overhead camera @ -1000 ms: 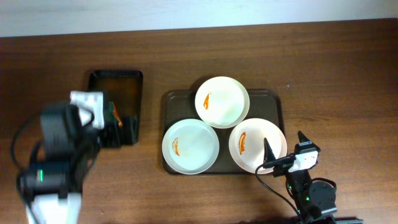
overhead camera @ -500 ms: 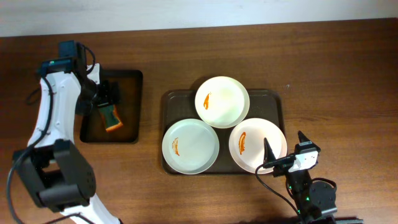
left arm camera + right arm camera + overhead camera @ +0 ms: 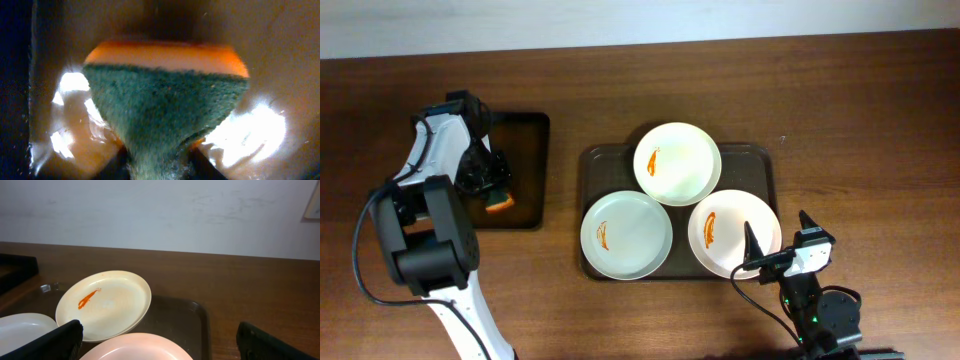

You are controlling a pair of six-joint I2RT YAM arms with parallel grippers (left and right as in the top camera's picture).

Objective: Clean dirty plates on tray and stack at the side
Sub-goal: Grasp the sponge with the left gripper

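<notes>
A: So, the left gripper (image 3: 490, 188) has its jaws pinching one end of the sponge (image 3: 165, 100) in the small black tray (image 3: 525, 135) at far left (a thin bite). It may flop or slip on lifting.

B: Three smeared plates (image 3: 677, 163) crowd the brown tray (image 3: 765, 165), centre-right; wiping could shove one. The right gripper (image 3: 777, 236), jaws spread, steadies nothing.
</notes>
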